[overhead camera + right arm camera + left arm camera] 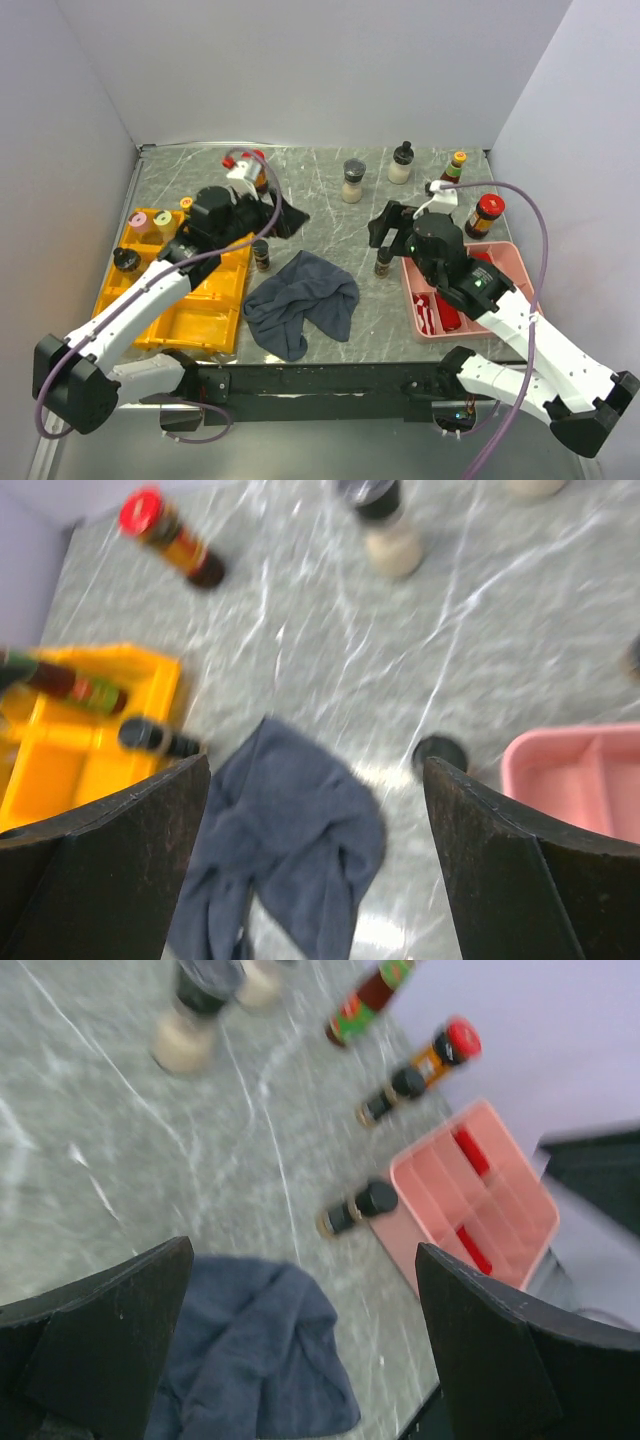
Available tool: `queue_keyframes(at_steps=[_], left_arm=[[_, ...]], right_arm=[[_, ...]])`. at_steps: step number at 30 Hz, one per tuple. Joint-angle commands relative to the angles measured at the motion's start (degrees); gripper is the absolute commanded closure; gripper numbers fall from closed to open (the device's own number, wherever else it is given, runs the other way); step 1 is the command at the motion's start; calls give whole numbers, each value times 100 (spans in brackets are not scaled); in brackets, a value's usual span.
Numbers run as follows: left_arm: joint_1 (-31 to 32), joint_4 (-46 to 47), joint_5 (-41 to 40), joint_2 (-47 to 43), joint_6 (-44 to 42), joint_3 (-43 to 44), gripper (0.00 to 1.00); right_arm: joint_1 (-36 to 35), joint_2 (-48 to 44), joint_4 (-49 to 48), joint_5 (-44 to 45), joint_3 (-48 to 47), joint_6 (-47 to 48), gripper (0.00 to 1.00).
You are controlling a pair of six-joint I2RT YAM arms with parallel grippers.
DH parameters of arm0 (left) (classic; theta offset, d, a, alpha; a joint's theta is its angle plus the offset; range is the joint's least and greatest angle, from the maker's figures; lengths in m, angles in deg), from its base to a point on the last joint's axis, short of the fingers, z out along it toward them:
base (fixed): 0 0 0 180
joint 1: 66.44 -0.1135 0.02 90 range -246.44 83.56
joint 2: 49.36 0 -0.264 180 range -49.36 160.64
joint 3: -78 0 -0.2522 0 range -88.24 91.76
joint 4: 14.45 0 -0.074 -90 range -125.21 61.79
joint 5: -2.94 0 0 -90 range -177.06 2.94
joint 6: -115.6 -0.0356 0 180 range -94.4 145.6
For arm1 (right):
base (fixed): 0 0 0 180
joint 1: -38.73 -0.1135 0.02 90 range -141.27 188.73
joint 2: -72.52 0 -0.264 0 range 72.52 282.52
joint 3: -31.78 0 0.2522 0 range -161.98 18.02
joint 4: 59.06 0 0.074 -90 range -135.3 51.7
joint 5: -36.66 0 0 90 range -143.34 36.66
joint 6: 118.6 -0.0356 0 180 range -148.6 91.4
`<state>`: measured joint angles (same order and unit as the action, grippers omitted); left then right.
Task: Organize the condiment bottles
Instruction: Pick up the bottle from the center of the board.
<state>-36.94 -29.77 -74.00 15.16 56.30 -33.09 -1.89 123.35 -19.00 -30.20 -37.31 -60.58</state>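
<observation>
Black-capped small dark glass bottle (438, 752) stands upright just ahead of my right gripper (317, 765), nearer its right finger, beside the pink plastic tray (580, 780); jaws spread wide, empty, likely to straddle it. My left gripper (302, 1250) also gapes wide, holding nothing, near the crumpled dark grey cloth (250, 1360)

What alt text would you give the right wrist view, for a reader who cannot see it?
The open right gripper hangs above a dark grey cloth on a grey table. A yellow tray lies left, a pink tray right, a red-capped bottle beyond.
</observation>
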Motion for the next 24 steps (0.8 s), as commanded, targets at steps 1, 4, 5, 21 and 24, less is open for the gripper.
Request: queue_keyframes(at_steps=[1,4,5,21,24], left_arm=[[354,1097,577,97,-143,-409,1],[802,1149,13,106,-292,-566,1],[925,1228,-101,97,-345,-637,1],[1805,1985,-1006,-44,-820,-1490,1],[2050,1862,-1278,-18,-960,-1490,1]], right_arm=[[28,303,-28,1166,-557,254,4],[229,716,-126,1325,-952,587,4],[308,840,-126,1325,-1232,658,3],[2682,3720,-767,-476,-3202,1458,7],[2787,4415,-890,-293,-3677,1590,10]])
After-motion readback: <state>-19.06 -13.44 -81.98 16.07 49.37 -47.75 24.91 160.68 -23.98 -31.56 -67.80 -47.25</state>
